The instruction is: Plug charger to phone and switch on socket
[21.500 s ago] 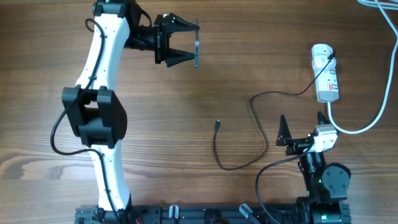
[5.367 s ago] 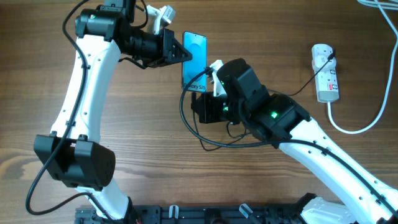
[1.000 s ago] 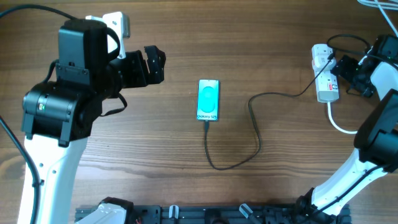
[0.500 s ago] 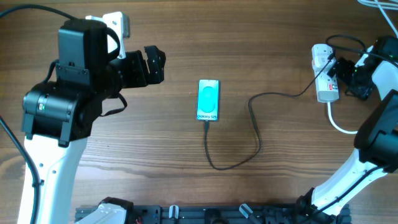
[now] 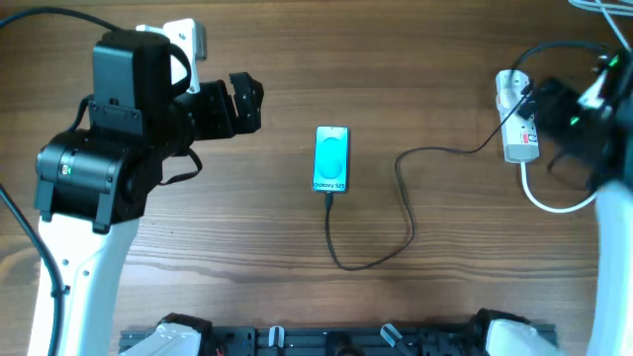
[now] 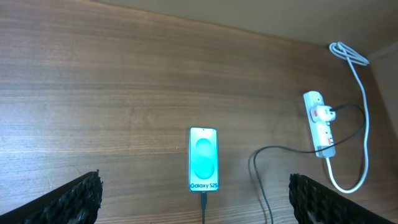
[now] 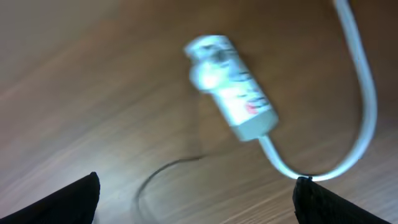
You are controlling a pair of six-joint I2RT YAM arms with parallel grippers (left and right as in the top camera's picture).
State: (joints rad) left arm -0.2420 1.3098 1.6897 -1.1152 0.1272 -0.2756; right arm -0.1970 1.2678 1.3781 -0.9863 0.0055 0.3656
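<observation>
Trailing charger point(image 5: 328, 222) joined to phone point(image 5: 331, 158), white cord point(image 5: 564, 206) leaving socket point(image 5: 519, 148), left tool point(image 5: 247, 102) apart, right tool point(image 7: 196, 193) apart

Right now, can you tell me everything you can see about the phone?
The phone is a small flat rectangle with a glowing cyan-green screen, a white strip of text near its lower end and a silvery edge. It lies flat, screen up, on the wooden table, near the middle. The thin black charger is plugged into its lower end. Nothing else touches it.
</observation>
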